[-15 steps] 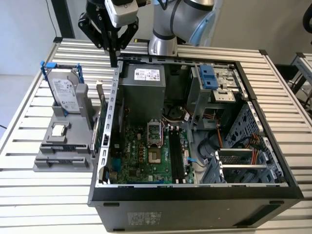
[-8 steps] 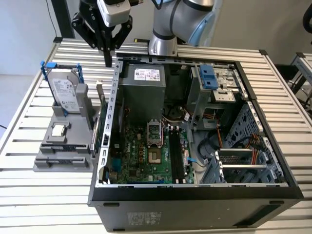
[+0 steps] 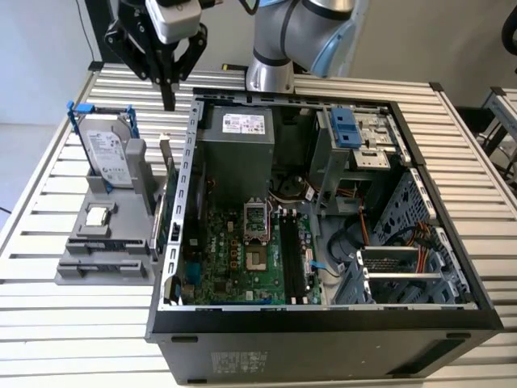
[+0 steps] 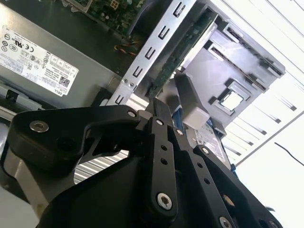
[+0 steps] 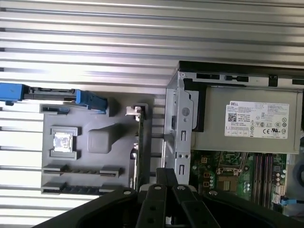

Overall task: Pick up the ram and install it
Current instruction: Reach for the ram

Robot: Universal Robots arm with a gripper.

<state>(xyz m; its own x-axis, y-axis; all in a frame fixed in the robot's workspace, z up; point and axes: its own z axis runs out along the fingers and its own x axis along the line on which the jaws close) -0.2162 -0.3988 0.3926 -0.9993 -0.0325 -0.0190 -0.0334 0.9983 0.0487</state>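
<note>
The ram point(image 3: 166, 194) sits in the low slotted rests at the front of the grey holder point(image 3: 109, 246); the green board against the outer wall of the open computer case point(image 3: 323, 323) is an expansion card. In both wrist views I see it edge-on, as ram point(image 5: 138, 142) and ram point(image 4: 183, 47). My gripper point(image 3: 168, 102) hangs above the far end of the expansion card, clear of it, with its black fingers point(image 5: 166, 176) together and nothing between them. The long black memory slots point(image 3: 295, 252) lie on the motherboard inside the case.
A silver hard drive point(image 3: 105, 153) in a blue frame stands at the back of the grey holder, with a small processor chip point(image 3: 97, 217) lying flat in front of it. The power supply point(image 3: 242, 137) and drive cage point(image 3: 363, 137) fill the far side of the case. The table is slatted metal.
</note>
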